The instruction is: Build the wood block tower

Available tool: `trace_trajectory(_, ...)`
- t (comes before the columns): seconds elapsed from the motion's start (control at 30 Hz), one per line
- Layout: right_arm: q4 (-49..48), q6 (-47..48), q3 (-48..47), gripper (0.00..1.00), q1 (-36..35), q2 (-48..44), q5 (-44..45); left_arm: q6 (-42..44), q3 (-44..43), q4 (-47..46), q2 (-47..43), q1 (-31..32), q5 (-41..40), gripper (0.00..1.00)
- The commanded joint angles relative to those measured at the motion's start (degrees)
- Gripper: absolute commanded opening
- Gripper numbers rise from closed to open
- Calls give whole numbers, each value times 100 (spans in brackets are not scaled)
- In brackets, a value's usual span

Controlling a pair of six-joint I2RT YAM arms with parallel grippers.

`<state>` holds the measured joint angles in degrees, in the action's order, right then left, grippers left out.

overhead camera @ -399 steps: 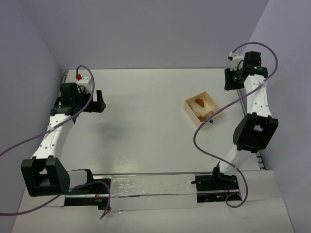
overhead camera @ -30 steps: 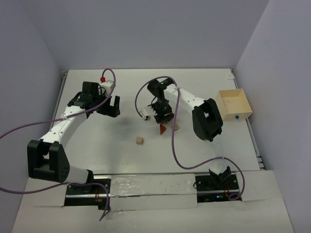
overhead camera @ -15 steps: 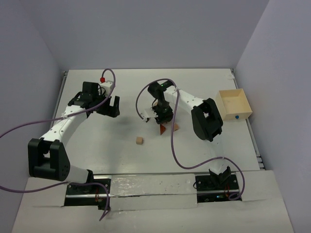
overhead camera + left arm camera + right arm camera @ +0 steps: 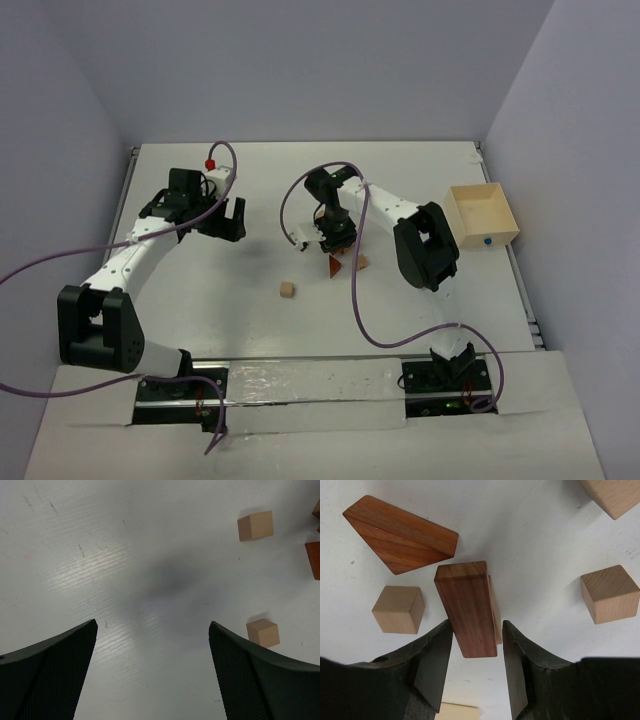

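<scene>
Right gripper: fingers close on either side of the upright reddish-brown block at frame centre; whether they clamp it cannot be told. Wedge lies upper left, tan cube at left. Left gripper: fingers wide apart. Box sits at the right edge, open side up.

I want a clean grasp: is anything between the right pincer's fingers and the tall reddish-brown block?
Nothing clearly does: the right pincer straddles the reddish-brown block. The wedge and the nearest tan cube lie outside the jaws. A tan sliver hugs the block's right side.

White table, pale wooden box with blue dot near its right edge
</scene>
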<state>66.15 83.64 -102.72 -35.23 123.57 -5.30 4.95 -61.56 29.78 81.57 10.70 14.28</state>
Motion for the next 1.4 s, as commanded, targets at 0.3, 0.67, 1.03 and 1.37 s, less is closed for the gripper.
trace_trajectory(0.3,-148,-43,-42,6,42,-68,103,23,-206,-43,35,-76,57,99)
trace_trajectory(0.67,569,-586,-2002,0,711,209,-22,-112,-378,-16,172,-213,377,99)
trace_trajectory(1.03,-620,-1761,-2955,0,1097,1686,1004,-100,-374,72,122,-323,409,99)
trace_trajectory(1.37,-968,-2652,-3101,0,1040,2005,543,-71,-194,73,-20,-488,467,99)
